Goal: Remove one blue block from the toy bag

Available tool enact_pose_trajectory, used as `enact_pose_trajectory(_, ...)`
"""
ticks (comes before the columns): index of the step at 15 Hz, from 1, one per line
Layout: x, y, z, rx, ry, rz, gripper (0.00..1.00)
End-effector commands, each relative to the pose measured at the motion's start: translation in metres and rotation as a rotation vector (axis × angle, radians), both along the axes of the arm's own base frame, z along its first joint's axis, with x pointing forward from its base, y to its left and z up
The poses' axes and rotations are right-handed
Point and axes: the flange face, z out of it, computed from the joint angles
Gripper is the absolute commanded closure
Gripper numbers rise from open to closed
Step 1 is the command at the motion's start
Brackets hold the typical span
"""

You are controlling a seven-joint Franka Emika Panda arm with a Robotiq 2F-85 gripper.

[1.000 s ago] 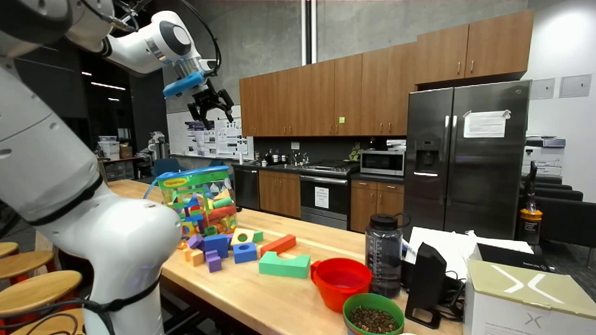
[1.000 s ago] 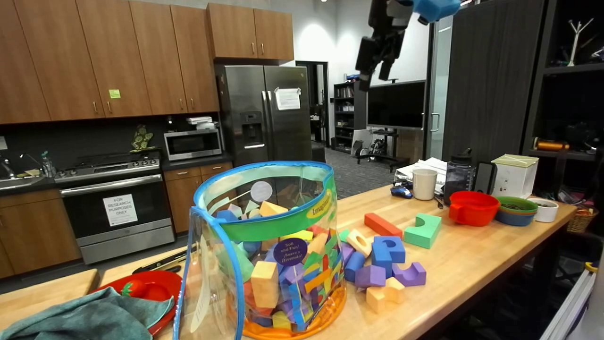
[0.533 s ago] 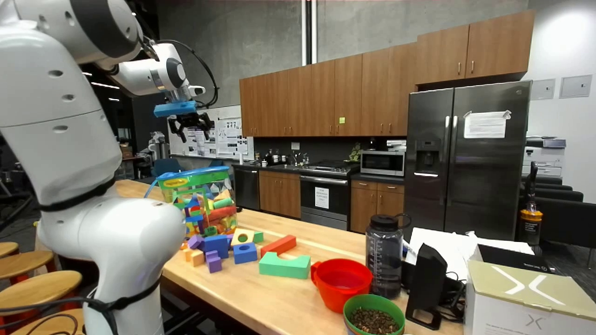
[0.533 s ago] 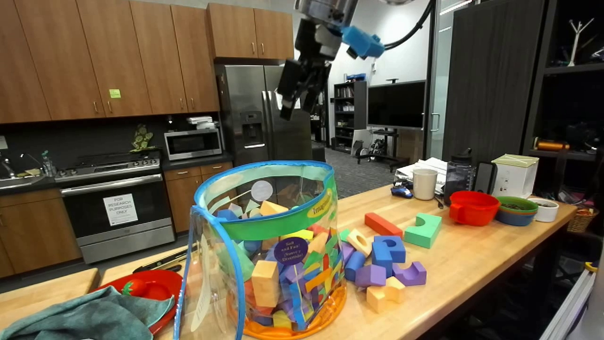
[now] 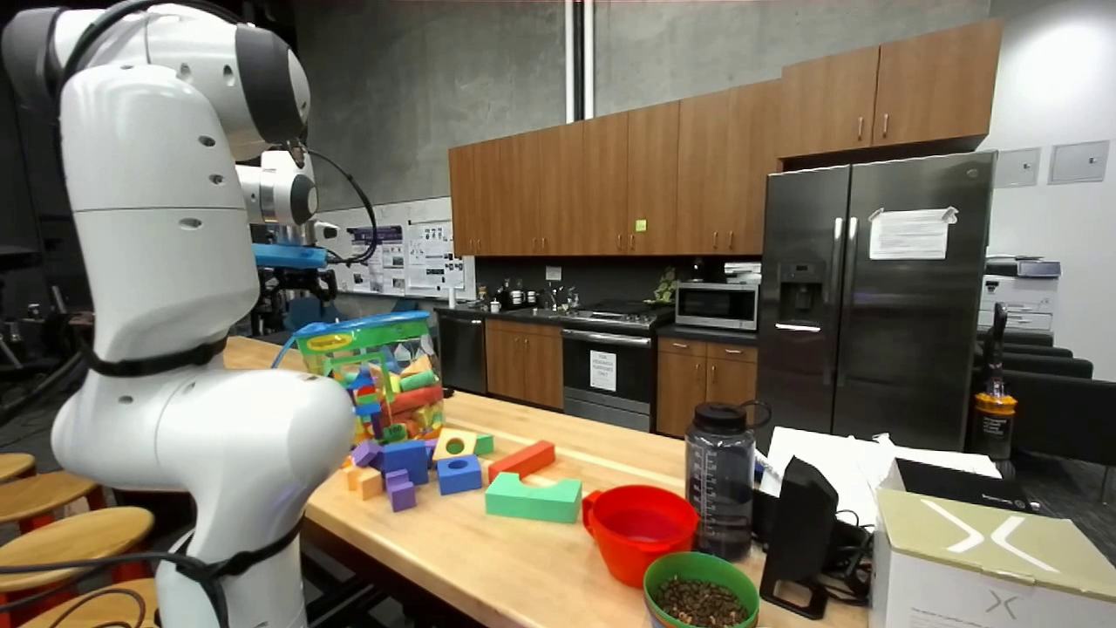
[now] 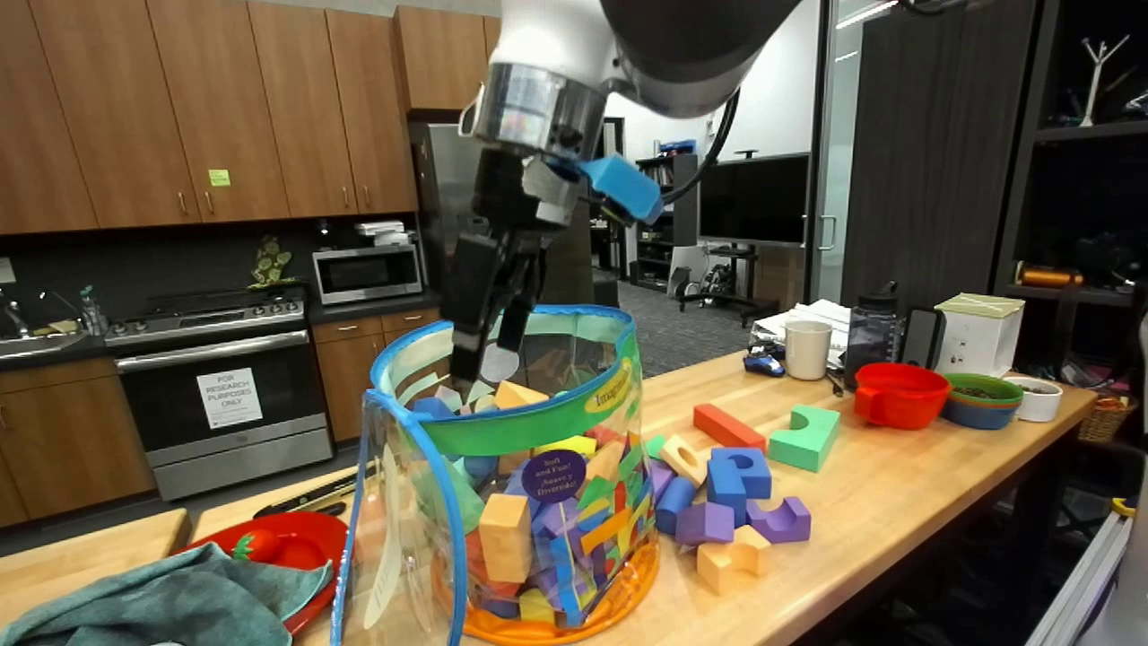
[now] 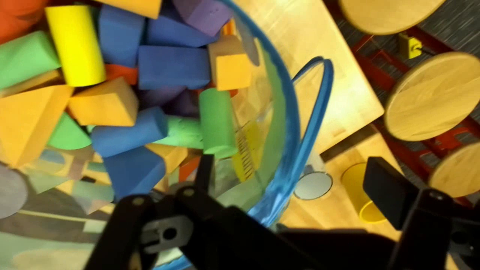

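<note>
The see-through toy bag, with its green band and blue rim, stands open and full of blocks in both exterior views (image 5: 375, 330) (image 6: 529, 433). In the wrist view its blue rim (image 7: 288, 123) crosses the middle. Inside lie blue blocks: a rectangular one (image 7: 174, 67), another beside it (image 7: 121, 37), a cylinder (image 7: 129, 131) and an angular one (image 7: 135, 170). My gripper (image 7: 296, 180) is open and empty, one finger seen over the bag, the other beyond its rim. In an exterior view the gripper (image 6: 490, 352) is above the bag's opening; in an exterior view the arm partly hides it.
Loose blocks, some blue (image 6: 743, 471), lie on the table beside the bag. A red bowl (image 5: 641, 532) and a dark bottle (image 5: 719, 480) stand farther along. A blue strap (image 7: 324, 93) loops off the rim. A red plate (image 6: 309, 543) lies near a cloth (image 6: 170, 597).
The arm has swung round and come down, bringing the gripper from high and away to above the bag's rim. The gripper stays open. Bag and blocks have not moved.
</note>
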Motion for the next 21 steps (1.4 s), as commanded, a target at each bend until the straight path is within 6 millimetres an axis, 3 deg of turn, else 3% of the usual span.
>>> enact_pose_trajectory(1,-0.008,0.016,-0.026,-0.013,0.065,0.07,0.0)
enact_pose_trajectory(5,0.004,0.011,-0.035,-0.053,0.054,0.079,0.0)
enact_pose_trajectory(6,-0.002,0.017,-0.039,-0.037,0.065,0.067,0.0)
enact_pose_trajectory(15,0.003,0.013,-0.038,-0.041,0.06,0.06,0.0)
enact_pose_trajectory(17,0.005,0.011,-0.032,-0.052,0.053,0.072,0.0)
enact_pose_trajectory(21,0.015,0.012,-0.002,-0.037,0.01,0.079,0.0)
